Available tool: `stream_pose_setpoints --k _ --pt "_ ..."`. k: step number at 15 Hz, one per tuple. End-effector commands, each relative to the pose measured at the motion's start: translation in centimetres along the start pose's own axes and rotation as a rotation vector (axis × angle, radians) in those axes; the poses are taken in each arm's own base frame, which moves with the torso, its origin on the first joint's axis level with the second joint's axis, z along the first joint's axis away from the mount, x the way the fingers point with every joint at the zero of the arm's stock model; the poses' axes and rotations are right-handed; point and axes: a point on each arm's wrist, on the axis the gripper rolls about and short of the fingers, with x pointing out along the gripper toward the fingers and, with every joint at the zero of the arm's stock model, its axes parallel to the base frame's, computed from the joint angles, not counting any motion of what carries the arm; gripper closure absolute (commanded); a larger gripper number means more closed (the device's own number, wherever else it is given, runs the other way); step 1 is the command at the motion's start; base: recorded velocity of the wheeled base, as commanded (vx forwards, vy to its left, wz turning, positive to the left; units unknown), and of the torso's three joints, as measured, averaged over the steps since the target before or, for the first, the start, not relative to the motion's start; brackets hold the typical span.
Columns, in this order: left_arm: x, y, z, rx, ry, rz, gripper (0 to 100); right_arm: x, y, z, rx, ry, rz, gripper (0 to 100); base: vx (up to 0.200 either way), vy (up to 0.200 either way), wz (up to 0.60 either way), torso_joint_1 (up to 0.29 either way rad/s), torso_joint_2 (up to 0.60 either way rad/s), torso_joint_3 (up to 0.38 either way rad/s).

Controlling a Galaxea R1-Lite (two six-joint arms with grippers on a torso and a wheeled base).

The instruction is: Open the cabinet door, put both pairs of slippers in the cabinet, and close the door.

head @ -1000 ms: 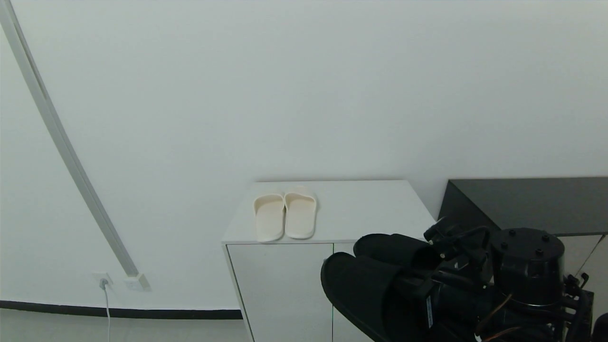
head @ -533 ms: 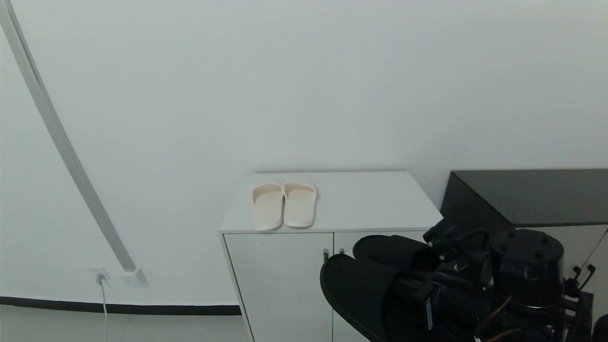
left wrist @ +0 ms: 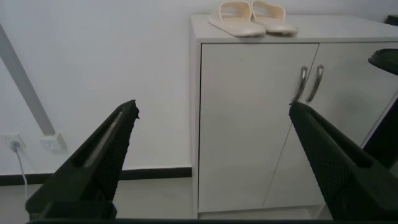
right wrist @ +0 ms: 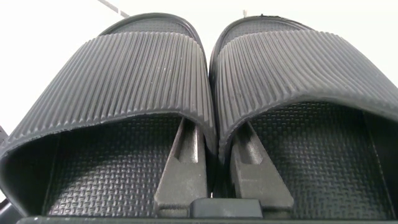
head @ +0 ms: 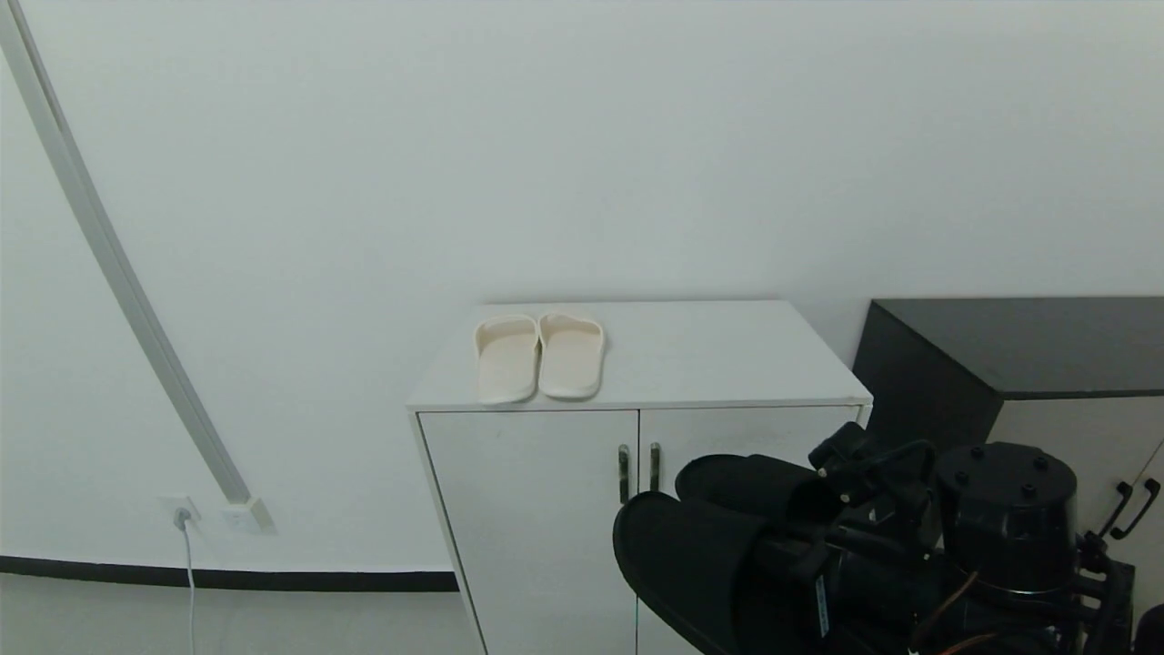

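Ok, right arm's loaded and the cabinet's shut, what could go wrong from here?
The right gripper pinches the black slippers only by their inner walls; a jolt could shake one loose.
The cabinet doors are shut and the black pair hangs before the right one; swinging it open may hit them.
The open left gripper must catch a slim handle close beside its twin.

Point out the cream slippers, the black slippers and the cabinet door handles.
cream slippers (head: 571,357): head view, middle of one slipper.
black slippers (right wrist: 149,74): right wrist view, ribbed strap.
cabinet door handles (head: 624,473): head view, left door's handle.
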Motion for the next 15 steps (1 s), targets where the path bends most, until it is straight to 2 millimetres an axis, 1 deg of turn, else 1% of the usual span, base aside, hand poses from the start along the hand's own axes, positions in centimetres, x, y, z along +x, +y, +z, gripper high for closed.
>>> stream_pose_setpoints --k 1,8,15 --pt "0.00 0.00 0.04 -0.001 0.000 0.001 0 0.10 0.01 -0.11 0.000 0.005 0.001 100 0.000 0.000 0.00 -0.227 0.56 0.325" --pt "0.01 0.01 -0.01 -0.001 0.001 0.003 0 0.19 -0.01 -0.31 0.002 0.014 0.003 100 0.000 0.000 0.00 -0.207 0.53 0.319" --pt "0.00 0.01 0.04 -0.002 0.000 0.003 0 0.12 0.01 -0.40 0.000 0.017 -0.001 100 0.000 0.000 0.00 -0.166 0.49 0.325"
